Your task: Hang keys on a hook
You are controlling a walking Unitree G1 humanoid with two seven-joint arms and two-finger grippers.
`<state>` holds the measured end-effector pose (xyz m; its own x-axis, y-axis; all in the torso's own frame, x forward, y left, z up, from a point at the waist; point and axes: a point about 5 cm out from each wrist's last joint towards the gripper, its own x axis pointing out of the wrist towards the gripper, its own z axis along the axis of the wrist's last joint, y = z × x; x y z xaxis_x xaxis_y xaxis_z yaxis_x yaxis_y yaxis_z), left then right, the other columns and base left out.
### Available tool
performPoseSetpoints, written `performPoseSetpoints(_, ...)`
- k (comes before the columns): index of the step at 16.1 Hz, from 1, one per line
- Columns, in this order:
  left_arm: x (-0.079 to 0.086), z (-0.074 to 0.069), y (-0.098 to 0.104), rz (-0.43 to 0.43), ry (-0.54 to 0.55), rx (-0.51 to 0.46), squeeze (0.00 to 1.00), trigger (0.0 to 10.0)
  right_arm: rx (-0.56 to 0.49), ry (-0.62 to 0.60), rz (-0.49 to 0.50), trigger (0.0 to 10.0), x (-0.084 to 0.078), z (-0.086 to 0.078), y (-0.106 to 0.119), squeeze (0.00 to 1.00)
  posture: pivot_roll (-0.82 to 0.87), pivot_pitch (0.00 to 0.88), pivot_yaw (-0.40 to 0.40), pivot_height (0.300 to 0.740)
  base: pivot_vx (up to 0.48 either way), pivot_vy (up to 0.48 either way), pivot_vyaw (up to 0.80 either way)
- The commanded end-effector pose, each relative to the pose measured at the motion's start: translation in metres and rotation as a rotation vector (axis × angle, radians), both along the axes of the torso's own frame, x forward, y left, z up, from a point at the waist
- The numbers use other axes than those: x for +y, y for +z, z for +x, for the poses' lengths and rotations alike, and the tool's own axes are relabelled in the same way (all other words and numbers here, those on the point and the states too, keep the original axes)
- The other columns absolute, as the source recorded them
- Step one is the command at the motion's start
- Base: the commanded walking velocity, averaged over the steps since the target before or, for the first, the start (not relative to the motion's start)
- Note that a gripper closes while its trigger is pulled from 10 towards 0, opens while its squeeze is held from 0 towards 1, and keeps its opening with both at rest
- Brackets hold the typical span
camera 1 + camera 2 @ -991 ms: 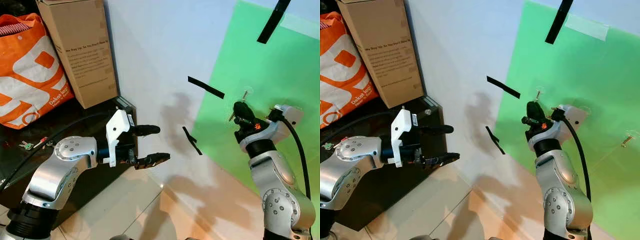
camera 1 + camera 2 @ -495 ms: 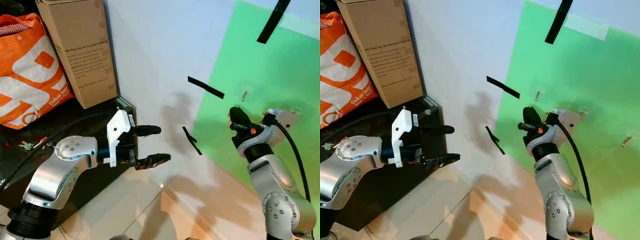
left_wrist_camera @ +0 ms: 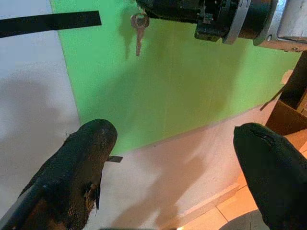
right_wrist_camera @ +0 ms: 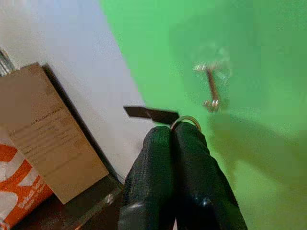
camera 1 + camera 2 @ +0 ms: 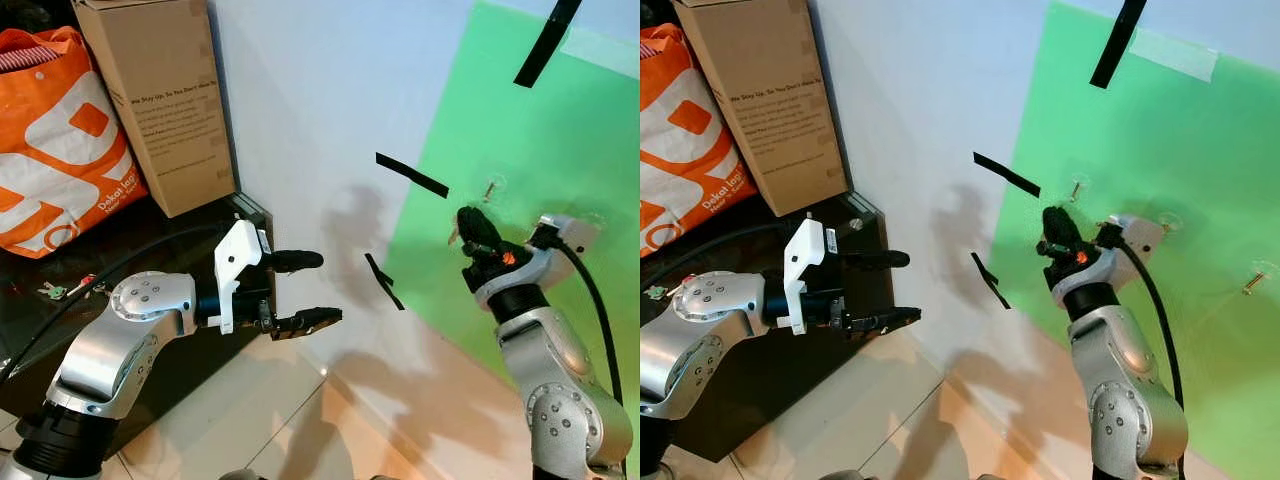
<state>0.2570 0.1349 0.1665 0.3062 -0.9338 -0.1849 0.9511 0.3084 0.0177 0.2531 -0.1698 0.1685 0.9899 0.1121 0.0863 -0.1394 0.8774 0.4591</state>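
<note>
Right pincer (image 5: 468, 222), centre right of the frame against the green sheet (image 5: 560, 150), pressed together on the key ring (image 4: 186, 120), key (image 3: 138, 29) dangling below; hook (image 5: 489, 188) just above and beside it, not yet threaded. Best raised a little and eased toward the wall so the ring's open loop passes over the hook tip before letting go. Left pincer (image 5: 300, 290) spread and idle at centre left; ring mostly hidden behind the fingers, hook small and faint, so exact gap hard to judge.

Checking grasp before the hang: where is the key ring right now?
The key ring is pinched in the right gripper, held up at the green panel just below its leftmost hook.
</note>
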Motion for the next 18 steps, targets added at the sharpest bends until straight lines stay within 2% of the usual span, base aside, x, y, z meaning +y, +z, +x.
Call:
performPoseSetpoints(1,-0.002,0.002,0.003,0.014,-0.012,-0.019,0.00,10.0,-0.052,-0.012,0.023,10.0,-0.003,0.001,0.010,0.00,-0.02,0.000,-0.043,0.740,0.000,0.000,0.00)
performPoseSetpoints(10,-0.003,0.001,0.002,0.008,-0.008,-0.018,0.00,10.0,-0.065,-0.058,0.053,10.0,-0.008,0.013,0.018,0.00,-0.01,0.000,-0.055,0.740,0.000,0.000,0.00)
performPoseSetpoints(14,-0.004,0.002,0.002,0.009,-0.007,-0.020,0.00,10.0,0.013,-0.128,0.042,10.0,-0.018,0.016,0.006,0.00,-0.01,0.000,-0.055,0.740,0.000,0.000,0.00)
performPoseSetpoints(18,-0.005,0.002,0.002,0.012,-0.010,-0.019,0.00,10.0,0.029,-0.202,0.085,10.0,-0.029,0.012,0.002,0.00,-0.01,0.000,-0.053,0.740,0.000,0.000,0.00)
